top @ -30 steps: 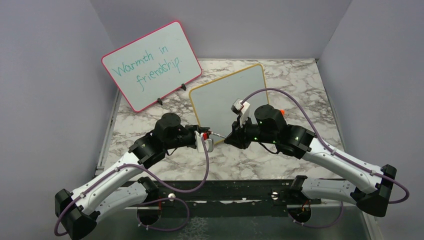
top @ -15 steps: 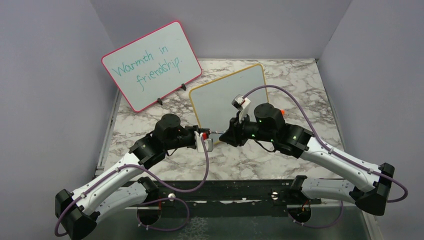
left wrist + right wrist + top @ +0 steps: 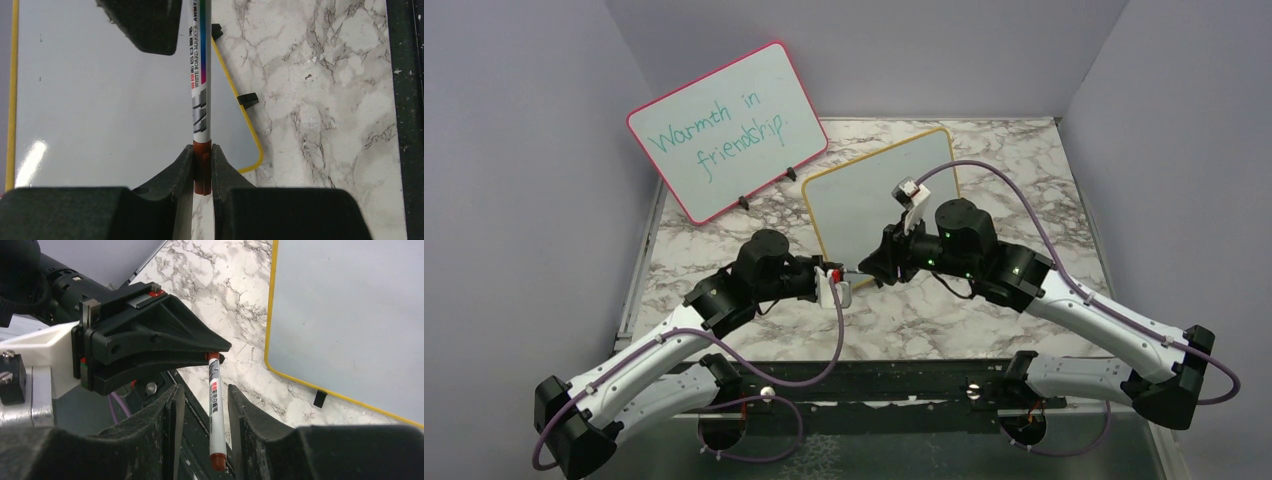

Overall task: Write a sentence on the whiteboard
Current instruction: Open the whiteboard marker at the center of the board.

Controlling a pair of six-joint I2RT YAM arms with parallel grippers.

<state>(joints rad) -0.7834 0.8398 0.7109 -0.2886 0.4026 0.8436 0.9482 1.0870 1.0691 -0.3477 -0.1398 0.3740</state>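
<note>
The yellow-framed whiteboard (image 3: 879, 190) leans on its black feet at the table's middle. Its face (image 3: 100, 100) is blank, and no sentence is in view on it. A white marker (image 3: 200, 85) with a red-brown end hangs level between the two arms, in front of the board's lower left corner. My left gripper (image 3: 202, 157) is shut on that red-brown end. My right gripper (image 3: 205, 400) is open, with the marker's barrel (image 3: 215, 410) between its fingers and a gap on each side. In the top view the two grippers nearly meet at the marker (image 3: 854, 274).
A larger pink-framed board (image 3: 724, 130) with teal writing stands at the back left. Grey walls close in the marble table (image 3: 1024, 180) on both sides and at the back. A black rail (image 3: 874, 380) with the arm bases runs along the near edge.
My right gripper's jaws have opened off the marker barrel, and that wrist has shifted slightly left and up. The left gripper keeps its hold on the marker's end.
</note>
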